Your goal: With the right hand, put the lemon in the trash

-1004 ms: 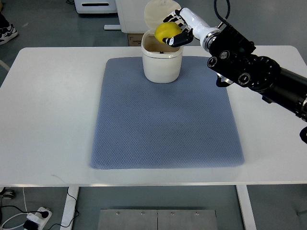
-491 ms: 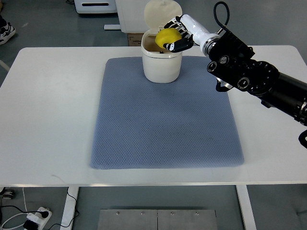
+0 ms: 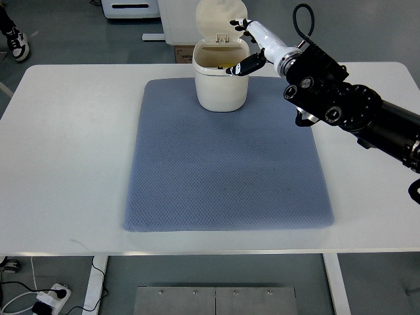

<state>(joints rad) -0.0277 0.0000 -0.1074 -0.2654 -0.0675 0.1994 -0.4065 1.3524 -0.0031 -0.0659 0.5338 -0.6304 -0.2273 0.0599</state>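
Top view: right robot hand (image 3: pixel 247 44) is hovering wide open, holding nothing, over the bin (image 3: pixel 221 76) at the mat's (image 3: pixel 226 164) far edge.

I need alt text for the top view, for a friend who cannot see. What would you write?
A robot's right hand, fingers spread and empty, hovers over an open white trash bin with its lid flipped up. The bin stands on a blue mat on a white table. A sliver of lemon is visible inside the bin.

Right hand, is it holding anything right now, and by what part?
Nothing. The right hand is open above the trash can, fingers spread, holding nothing.
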